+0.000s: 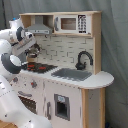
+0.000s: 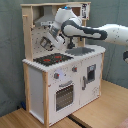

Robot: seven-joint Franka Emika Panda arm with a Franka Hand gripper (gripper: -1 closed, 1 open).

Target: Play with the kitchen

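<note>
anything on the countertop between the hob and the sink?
Nothing: in both exterior views the strip of pale countertop between the hob and the sink is bare.

White arm's hand (image 1: 33,49) hovers above red-ringed hob (image 1: 38,66) of kitchen (image 1: 75,85), holding a small metal pot.

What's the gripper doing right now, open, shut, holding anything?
Gripper: above the hob; closed, holding a small metal pot.
</note>
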